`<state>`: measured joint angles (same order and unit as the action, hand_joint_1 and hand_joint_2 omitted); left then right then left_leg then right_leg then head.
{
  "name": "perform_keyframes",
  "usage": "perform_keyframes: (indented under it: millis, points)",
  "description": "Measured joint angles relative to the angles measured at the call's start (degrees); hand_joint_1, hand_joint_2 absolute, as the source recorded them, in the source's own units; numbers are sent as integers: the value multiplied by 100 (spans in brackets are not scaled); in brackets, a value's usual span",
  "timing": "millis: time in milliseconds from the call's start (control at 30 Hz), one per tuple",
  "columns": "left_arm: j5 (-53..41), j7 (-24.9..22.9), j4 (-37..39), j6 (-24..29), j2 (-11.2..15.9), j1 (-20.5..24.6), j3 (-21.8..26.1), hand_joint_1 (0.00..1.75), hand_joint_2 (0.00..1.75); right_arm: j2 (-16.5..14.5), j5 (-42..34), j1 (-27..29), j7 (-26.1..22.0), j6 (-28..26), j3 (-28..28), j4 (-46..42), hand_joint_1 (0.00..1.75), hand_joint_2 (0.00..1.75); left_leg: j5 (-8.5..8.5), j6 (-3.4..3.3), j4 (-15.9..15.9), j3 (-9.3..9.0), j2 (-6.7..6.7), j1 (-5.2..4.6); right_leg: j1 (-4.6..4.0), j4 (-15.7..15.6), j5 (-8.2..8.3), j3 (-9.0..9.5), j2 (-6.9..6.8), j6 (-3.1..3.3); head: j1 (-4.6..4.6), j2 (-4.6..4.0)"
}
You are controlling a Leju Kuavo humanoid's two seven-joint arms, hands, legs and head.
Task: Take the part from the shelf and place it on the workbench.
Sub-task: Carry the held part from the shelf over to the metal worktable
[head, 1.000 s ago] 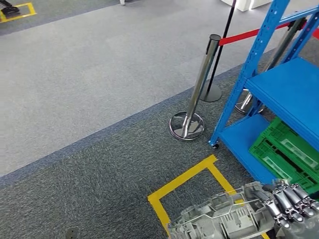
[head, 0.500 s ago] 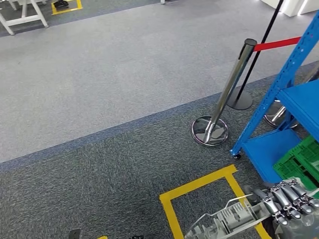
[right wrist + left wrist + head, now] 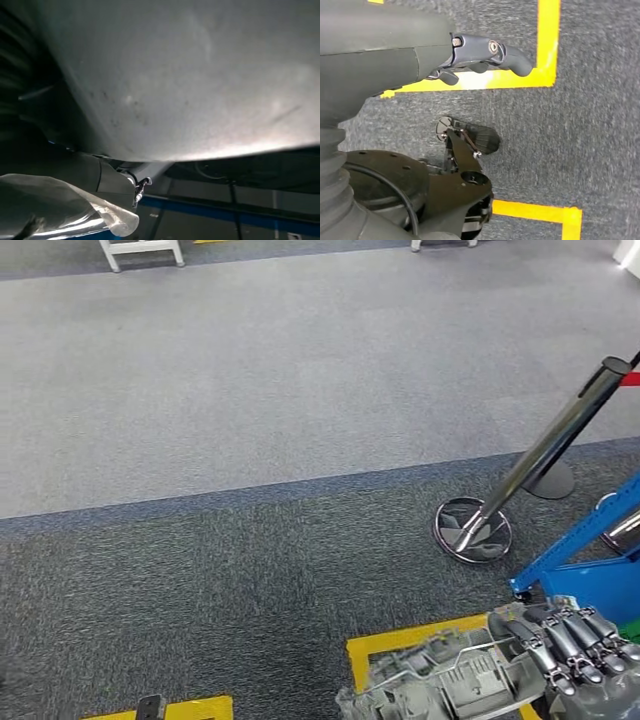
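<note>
Scene: a humanoid robot on a grey carpeted floor marked with yellow tape, beside a blue shelf
Part: a grey moulded plastic part, ribbed and pocketed, carried low in front of the robot's body and clear of the shelf; the right wrist view looks along its pale underside
Right hand: the right hand has its fingers curled over the near end of the part and grips it
Left hand: the left hand hangs at the robot's side above the carpet, fingers loosely bent, with nothing in it
Surroundings: a chrome stanchion post on a round base with a red belt stands just beside the shelf; white furniture legs show at the far edge of the floor
Progress: the part is off the shelf and in hand, so the first half looks done; the carry and the set-down are left, and no workbench top can be made out, though the white legs may belong to one
Writing: no brand, label or lettering can be read on the part, the shelf or the floor
</note>
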<state>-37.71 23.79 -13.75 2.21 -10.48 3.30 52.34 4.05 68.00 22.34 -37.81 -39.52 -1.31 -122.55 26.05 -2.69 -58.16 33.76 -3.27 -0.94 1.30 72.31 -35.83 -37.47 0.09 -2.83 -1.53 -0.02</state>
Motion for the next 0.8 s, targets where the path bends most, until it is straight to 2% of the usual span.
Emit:
perform_keyframes:
  millis: [33,67,100,133,167,200,233,267,300,367,400,433,467,500,533,567,633,667,733,767,800]
  points:
    - [-10,-3,0,0,-3,-2,1,0,175,17,5,0,8,0,6,0,175,175,10,15,-14,-10,-88,6,11,-375,259,137,69,-1,0,0]
    - [-19,-5,0,0,-5,0,1,0,175,30,9,-1,12,0,11,2,175,175,25,38,-38,-9,-173,6,30,-755,447,289,228,-4,2,0]
    - [-26,-5,0,0,-5,5,1,0,175,38,9,3,13,0,16,1,175,175,38,65,-70,11,-252,8,50,-1060,563,426,379,-4,-2,1]
    - [-29,-5,0,0,-5,9,1,0,175,44,10,8,15,0,21,1,175,175,41,97,-94,41,-323,12,61,-1232,598,506,498,-2,-2,1]
    - [-31,-7,1,0,-4,7,1,0,175,49,13,13,16,0,26,1,175,175,33,129,-109,73,-393,19,61,-1274,571,535,551,9,-4,1]
    - [-32,-9,1,0,-4,0,1,0,175,52,13,16,18,0,30,-1,175,175,20,159,-114,98,-465,32,53,-1291,574,556,492,29,-7,1]
    - [-32,-10,2,0,-3,-14,1,0,175,55,15,12,19,0,34,0,175,175,21,188,-125,110,-469,41,48,-1305,583,572,413,58,-3,1]
    - [-32,-12,2,0,-2,-24,1,0,175,58,14,11,20,0,37,0,175,175,62,217,-190,139,-367,36,45,-1323,587,598,329,97,-18,1]
    - [-32,-12,2,0,0,-24,1,0,175,60,13,12,22,0,39,-1,175,175,157,245,-345,209,-208,32,41,-1342,587,624,235,137,-30,0]
    - [-34,-12,2,0,0,-4,-1,0,175,63,14,26,27,0,41,-1,175,175,482,296,-979,510,142,42,14,-1359,566,663,36,203,-57,0]
    - [-37,-12,2,-1,-2,4,-1,0,175,63,15,30,34,0,42,-1,175,175,636,313,-1358,698,207,62,0,-1359,552,671,-64,218,-56,1]
    - [-39,-14,2,-1,-3,3,-1,0,175,63,17,32,40,0,44,0,175,175,715,324,-1634,838,236,79,-8,-1359,537,681,-158,225,-57,1]
    - [-43,-18,2,-1,-5,-3,-1,0,175,63,17,31,47,0,46,0,175,175,685,330,-1722,884,249,91,-13,-1359,521,694,-246,226,-57,1]
    - [-48,-23,2,-1,-5,-12,-1,0,175,63,17,28,55,0,48,0,175,175,549,328,-1583,816,265,99,-15,-1359,502,714,-325,220,-58,1]
    - [-52,-28,2,-1,-4,-18,-1,0,175,64,16,26,65,0,50,0,175,175,343,316,-1250,645,316,99,-15,-1359,479,745,-398,207,-60,0]
    - [-59,-35,2,-1,-2,-18,-1,0,175,67,15,26,85,0,56,0,175,175,181,293,-856,435,444,80,-16,-1362,451,773,-465,188,-57,0]
    - [-77,-47,2,-11,2,-2,-1,0,175,92,15,33,155,0,79,2,175,175,45,224,-284,140,698,10,-37,-1364,389,811,-587,129,-55,0]
    - [-85,-56,2,-17,6,2,-1,0,175,116,19,33,193,0,100,3,175,175,74,191,-190,92,762,-25,-46,-1374,367,829,-648,102,-48,0]
    - [-96,-69,2,-31,17,-6,-1,0,175,170,27,20,253,0,145,7,175,175,74,125,-143,85,664,-37,-44,-1403,335,891,-755,50,-36,1]
    - [-99,-75,2,-35,23,-13,-1,0,175,197,27,6,274,0,167,13,175,175,62,90,-113,66,599,-24,-33,-1378,293,906,-690,27,-22,1]
    - [-100,-80,2,-39,26,-12,-1,0,175,222,22,-4,295,0,184,17,175,175,47,55,-80,46,533,-7,-24,-1257,206,866,-554,10,-13,1]
